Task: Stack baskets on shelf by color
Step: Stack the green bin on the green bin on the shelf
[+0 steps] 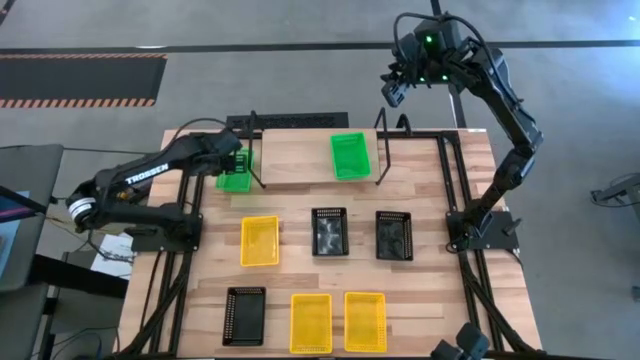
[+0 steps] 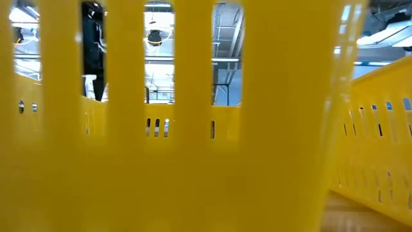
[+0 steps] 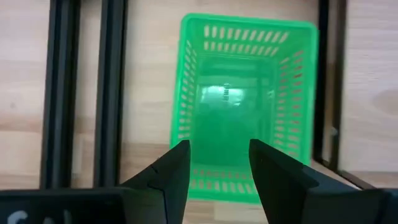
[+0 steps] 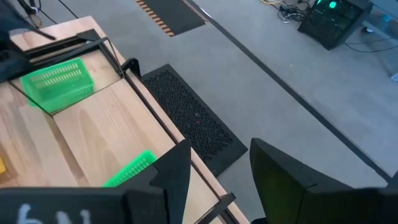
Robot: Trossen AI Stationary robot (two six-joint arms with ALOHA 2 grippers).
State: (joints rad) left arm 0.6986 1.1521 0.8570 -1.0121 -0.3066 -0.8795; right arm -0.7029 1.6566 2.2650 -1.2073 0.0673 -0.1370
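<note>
A bright green basket (image 1: 233,182) (image 3: 242,93) rests on its base on the table just left of the shelf (image 1: 300,172). My left gripper (image 1: 238,158) (image 3: 217,149) hovers open above it, fingers pointing down over one short end. A second green basket (image 1: 350,155) (image 4: 130,169) sits on the shelf's right part. My right gripper (image 1: 393,92) (image 4: 217,149) is open, raised high beyond the table's far edge. Three yellow baskets (image 1: 260,240) (image 1: 310,322) (image 1: 365,320) and three black ones (image 1: 329,230) (image 1: 394,235) (image 1: 244,315) lie on the table. No third green basket shows apart.
The shelf's upright looped ends (image 1: 255,150) (image 1: 383,150) stand beside the green baskets. Black frame rails (image 3: 81,93) run along the table's left side next to the basket. In the low view a yellow basket's wall (image 2: 193,161) fills the picture. A black perforated mat (image 4: 186,118) lies beyond the far edge.
</note>
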